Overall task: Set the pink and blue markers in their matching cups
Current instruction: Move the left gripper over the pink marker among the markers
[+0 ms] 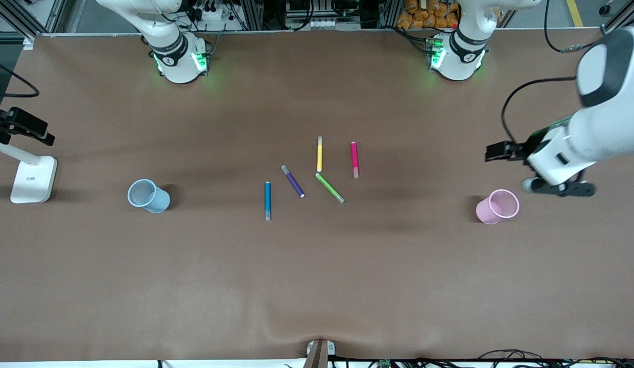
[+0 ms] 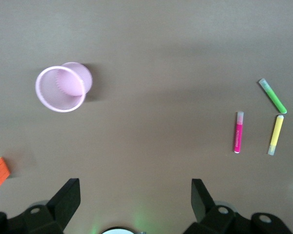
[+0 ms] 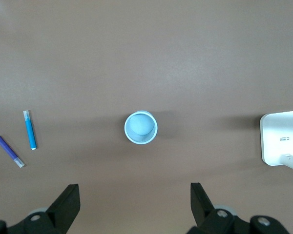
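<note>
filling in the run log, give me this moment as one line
stage: start | slim pink marker, slim blue marker: flat on table | translucent pink cup, translucent blue cup: upright | left gripper, right gripper: open

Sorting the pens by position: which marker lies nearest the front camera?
The blue marker; it lies lower in the front view than the purple, green, yellow and pink ones.
</note>
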### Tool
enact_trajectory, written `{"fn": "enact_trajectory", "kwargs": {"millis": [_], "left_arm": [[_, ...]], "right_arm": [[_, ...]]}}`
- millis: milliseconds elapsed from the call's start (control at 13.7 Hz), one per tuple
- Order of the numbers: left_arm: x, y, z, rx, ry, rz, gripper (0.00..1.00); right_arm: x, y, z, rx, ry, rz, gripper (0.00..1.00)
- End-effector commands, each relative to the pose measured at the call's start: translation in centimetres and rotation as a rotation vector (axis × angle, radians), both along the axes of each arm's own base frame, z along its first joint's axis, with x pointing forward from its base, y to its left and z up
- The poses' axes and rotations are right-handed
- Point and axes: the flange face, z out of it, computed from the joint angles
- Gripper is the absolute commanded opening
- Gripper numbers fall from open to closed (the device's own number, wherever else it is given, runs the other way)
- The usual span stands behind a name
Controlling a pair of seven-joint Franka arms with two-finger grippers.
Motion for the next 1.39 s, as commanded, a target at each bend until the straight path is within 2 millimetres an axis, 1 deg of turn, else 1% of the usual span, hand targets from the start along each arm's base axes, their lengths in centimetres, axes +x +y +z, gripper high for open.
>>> {"fn": "enact_trajectory", "kwargs": {"millis": [0,73,219,292,438,511,584,730,803,876,949,1022,1168,1314], "left_arm": [[0.4,-5.6,-1.9,0.018,0.018,-0.002,1.0],[0.0,-7.9,-2.9,0.036,0.032,-0.001,1.0],[-0.5,-11.2,-4.5,0.06,0.046,0.04,1.0],[-0.7,-12.6,-5.0,0.063,0.041,0.049,1.0],[-1.0,-15.4,-7.1,0.077,0.045,0.072,1.0],[-1.3,-16.7,-8.5,0.087,0.059,0.086,1.0],[-1.9,-18.6,-9.5,0.095,0.064,0.09,1.0],[-2.8,-21.1,-11.3,0.115,0.077,0.11,1.0],[-3.2,-21.8,-12.4,0.121,0.089,0.102,1.0],[-4.1,-23.3,-13.2,0.124,0.099,0.087,1.0],[-4.9,-24.8,-14.4,0.14,0.11,0.088,1.0],[-5.0,-25.4,-15.5,0.152,0.109,0.113,1.0],[-5.5,-26.0,-17.2,0.146,0.093,0.133,1.0],[-6.8,-27.2,-18.7,0.148,0.094,0.123,1.0]], "right_arm": [[-0.1,-0.2,0.1,0.003,0.0,-0.011,1.0],[-0.1,0.0,0.1,0.005,-0.001,-0.007,1.0],[0.0,0.2,-0.1,0.005,0.0,-0.004,1.0],[0.0,0.3,-0.1,0.007,0.002,-0.002,1.0],[0.0,0.6,-0.1,0.009,0.006,0.003,1.0],[0.0,1.0,-0.1,0.009,0.006,0.01,1.0],[0.0,1.7,-0.2,0.009,0.009,0.023,1.0],[0.0,3.2,-0.3,0.009,0.015,0.049,1.0],[0.0,4.1,-0.3,0.009,0.017,0.064,1.0],[0.0,5.1,-0.3,0.009,0.017,0.083,1.0],[0.0,5.4,-0.2,0.009,0.016,0.089,1.0],[0.0,5.5,-0.3,0.007,0.017,0.09,1.0],[0.0,5.3,-0.3,0.006,0.016,0.087,1.0],[0.2,4.8,-0.4,0.002,0.008,0.079,1.0]]}}
